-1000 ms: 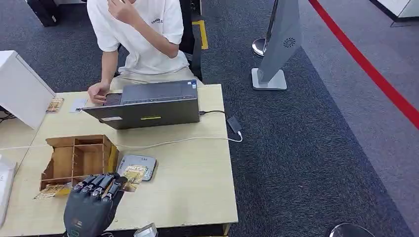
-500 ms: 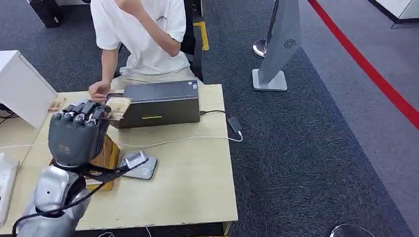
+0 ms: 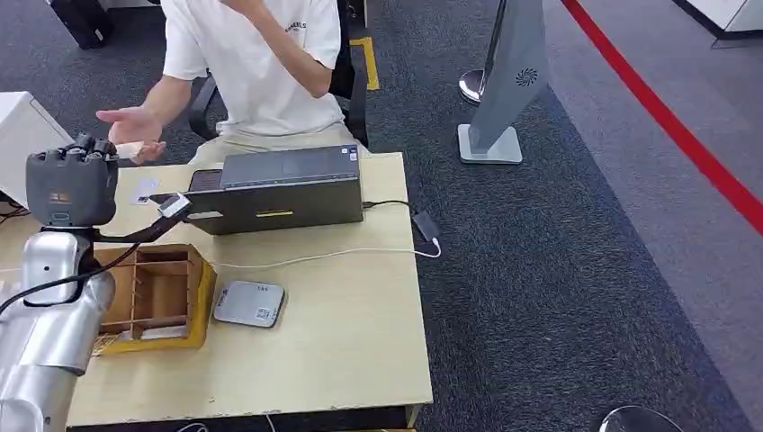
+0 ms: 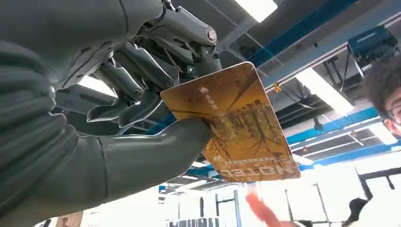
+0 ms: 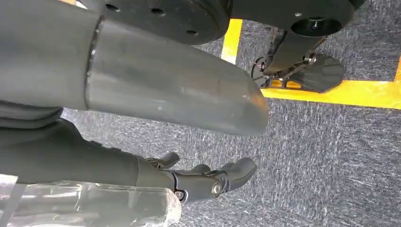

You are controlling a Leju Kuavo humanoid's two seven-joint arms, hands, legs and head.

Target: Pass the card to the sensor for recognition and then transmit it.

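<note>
Even, soft indoor light in the head view; ceiling strip lights (image 4: 255,7) glare, and a reaching hand (image 4: 265,213) blurs.

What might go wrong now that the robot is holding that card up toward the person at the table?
1. The left hand grips the card by one edge only, thumb against fingers, so it may slip and drop before it is taken.
2. The person's hand is open very close to the raised left hand, so they might bump.
3. The arm is lifted over the wooden organizer and beside the laptop; lowering carelessly may hit them.
</note>
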